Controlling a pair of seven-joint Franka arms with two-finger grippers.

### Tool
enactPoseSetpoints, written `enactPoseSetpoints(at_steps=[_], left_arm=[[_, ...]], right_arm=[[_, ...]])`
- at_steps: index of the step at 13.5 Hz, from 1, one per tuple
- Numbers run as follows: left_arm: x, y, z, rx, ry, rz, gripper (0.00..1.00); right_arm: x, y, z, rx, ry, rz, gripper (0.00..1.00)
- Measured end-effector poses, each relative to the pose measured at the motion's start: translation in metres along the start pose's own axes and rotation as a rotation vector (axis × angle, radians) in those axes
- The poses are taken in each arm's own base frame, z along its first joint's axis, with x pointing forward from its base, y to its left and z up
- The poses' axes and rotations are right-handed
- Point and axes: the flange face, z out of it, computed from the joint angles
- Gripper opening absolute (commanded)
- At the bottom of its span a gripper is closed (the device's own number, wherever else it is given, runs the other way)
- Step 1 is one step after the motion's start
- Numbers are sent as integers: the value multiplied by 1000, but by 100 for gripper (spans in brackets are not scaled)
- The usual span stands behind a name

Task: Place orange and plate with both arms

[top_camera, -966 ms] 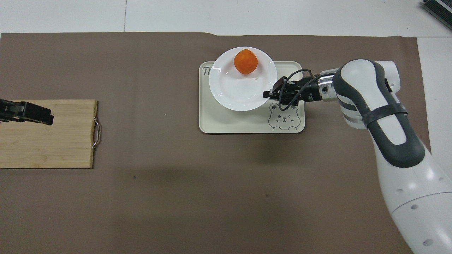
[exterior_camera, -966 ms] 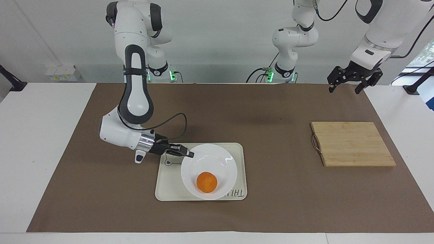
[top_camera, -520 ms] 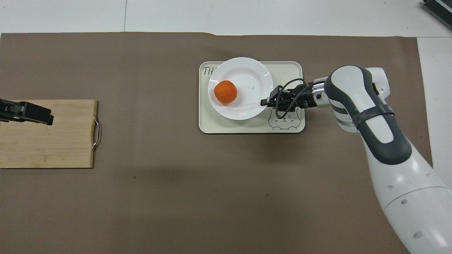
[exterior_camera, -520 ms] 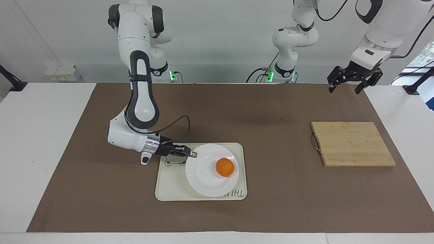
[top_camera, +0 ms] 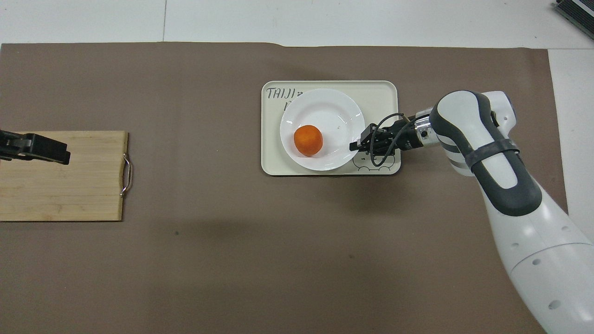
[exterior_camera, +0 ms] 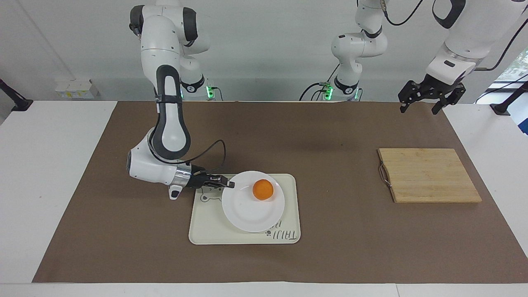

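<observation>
We find the right gripper [exterior_camera: 230, 185] clamped on the rim of the plate [exterior_camera: 247, 210], at the edge toward the right arm's end of the table. The fingers reach in low and at a slant, which suits a thin rim: one finger above and one below, we judge, so the plate can be carried or slid without touching its load.

The orange [exterior_camera: 262, 189] sits in the plate's well, on the part nearer the robots. We judge that a round fruit on a glossy surface will roll if the plate tips, so a level hold matters.

The plate lies over the tray [exterior_camera: 206, 231], covering much of it; whether it rests flat or is slightly lifted at the gripped edge we cannot tell.

The left gripper [exterior_camera: 421, 102] waits with jaws apart, raised over the mat edge at the left arm's end, holding nothing. The board [exterior_camera: 429, 175] lies bare there, well apart from the tray.
</observation>
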Motion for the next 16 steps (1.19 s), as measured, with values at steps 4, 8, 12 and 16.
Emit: enactPoseSetpoints(at_steps=[4, 8, 12, 16], left_arm=[[0, 0, 0, 0, 0, 0, 100], [0, 0, 0, 0, 0, 0, 100], [0, 0, 0, 0, 0, 0, 100], [0, 0, 0, 0, 0, 0, 100]], right_arm=[[-1, 9, -7, -13, -15, -3, 100], [-1, 10, -15, -14, -4, -2, 100], [-3, -18, -53, -106, 33, -97, 100], [0, -38, -99, -323, 104, -218, 100]])
